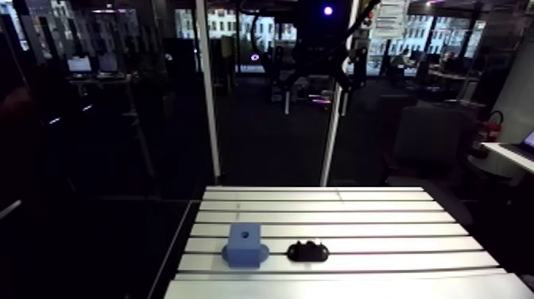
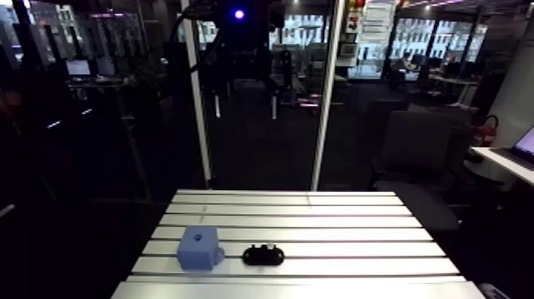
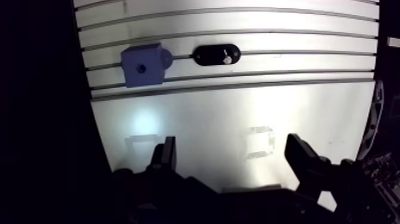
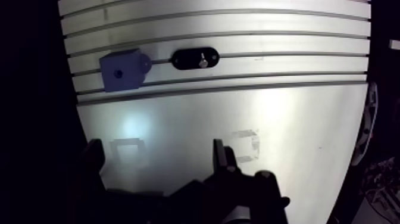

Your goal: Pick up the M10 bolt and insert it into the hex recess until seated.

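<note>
The gripper (image 3: 231, 146) has its 2 fingers wide apart, gripping nothing. The M10 bolt (image 3: 227, 58) stands in a black holder (image 3: 208, 55) at its 12 o'clock, well apart. A blue block (image 3: 143, 65) sits at the holder's 9 o'clock.

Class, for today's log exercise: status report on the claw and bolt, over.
Claw open, holding nothing. Bolt in black holder, beside blue block, ahead of claw. Nothing between.

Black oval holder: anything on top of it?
A small silvery bolt stands on the black holder, off-centre, away from the blue block. Its lower end and whatever seat holds it are hidden.
</note>
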Robot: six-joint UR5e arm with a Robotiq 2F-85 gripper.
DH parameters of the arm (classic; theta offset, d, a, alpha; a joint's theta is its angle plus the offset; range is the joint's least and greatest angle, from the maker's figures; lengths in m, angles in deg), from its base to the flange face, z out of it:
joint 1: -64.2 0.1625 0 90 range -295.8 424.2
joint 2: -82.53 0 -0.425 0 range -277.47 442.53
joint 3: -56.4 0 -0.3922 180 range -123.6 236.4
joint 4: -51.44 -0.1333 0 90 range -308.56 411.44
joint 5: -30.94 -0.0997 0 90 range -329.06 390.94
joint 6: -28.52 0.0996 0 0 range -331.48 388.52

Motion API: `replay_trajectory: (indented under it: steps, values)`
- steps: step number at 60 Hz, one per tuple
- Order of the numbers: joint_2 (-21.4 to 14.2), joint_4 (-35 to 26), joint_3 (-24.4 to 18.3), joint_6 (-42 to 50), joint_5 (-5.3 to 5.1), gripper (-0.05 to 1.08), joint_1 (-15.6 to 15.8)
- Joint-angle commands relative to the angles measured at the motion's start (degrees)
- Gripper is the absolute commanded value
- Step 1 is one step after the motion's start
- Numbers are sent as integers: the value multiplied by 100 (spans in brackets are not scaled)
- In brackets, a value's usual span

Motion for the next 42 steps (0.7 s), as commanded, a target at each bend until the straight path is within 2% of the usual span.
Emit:
replay_trajectory:
  steps: [1,42]
  values:
    - [-46,615,669,-16,185,1,55]
    - [-50,703,629,-184,203,1,37]
